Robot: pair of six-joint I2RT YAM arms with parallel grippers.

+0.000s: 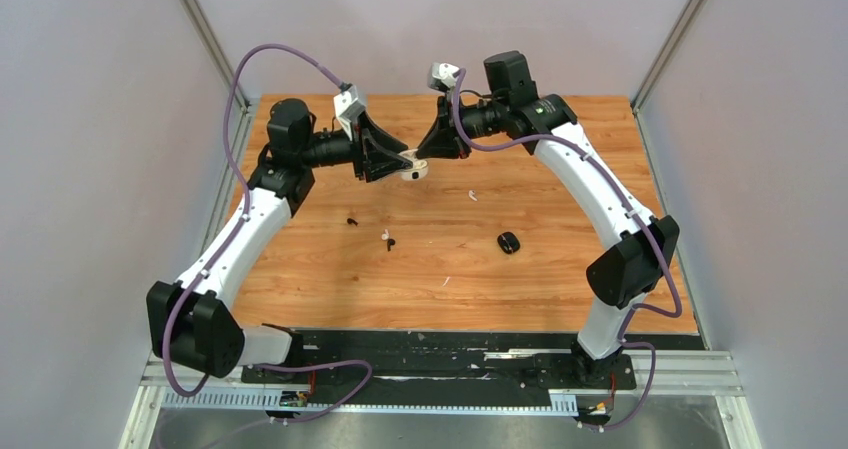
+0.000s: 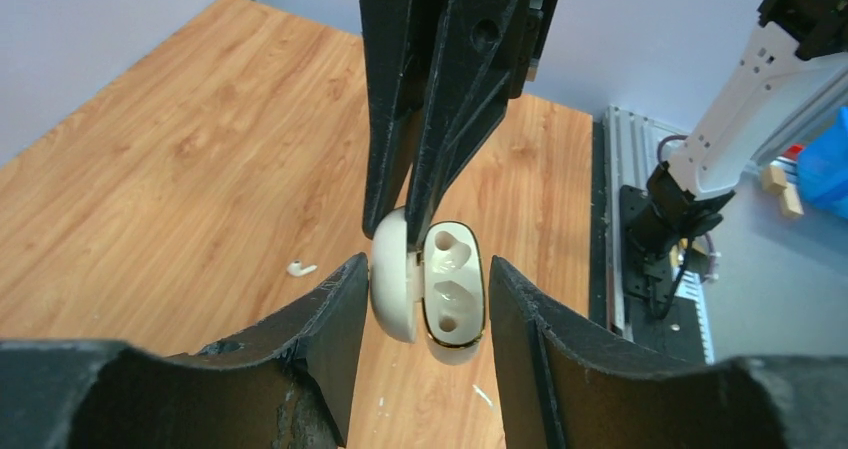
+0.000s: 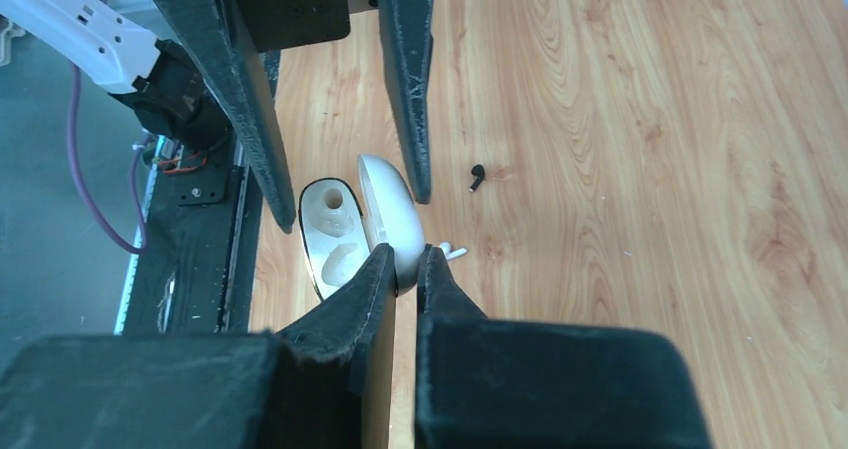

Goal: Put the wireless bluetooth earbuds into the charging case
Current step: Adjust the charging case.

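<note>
While the right pincer [image 3: 404, 261] pinches the open white plastic charging case [image 3: 330, 234] by its lid above the wooden tabletop [image 1: 560, 169], the left pincer [image 2: 425, 269] stands spread around it; a tiny black stemmed earbud [image 3: 477, 177] and a tiny white stemmed earbud [image 2: 301, 268] lie below.

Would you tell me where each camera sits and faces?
Top external: above and behind the bases, looking down on the table; left arm and right arm show.
Left wrist: on the left arm, looks along the left gripper at the charging case.
Right wrist: on the right arm, looks along the right gripper, pinching that case's lid.
Both wrist views share the case.
</note>
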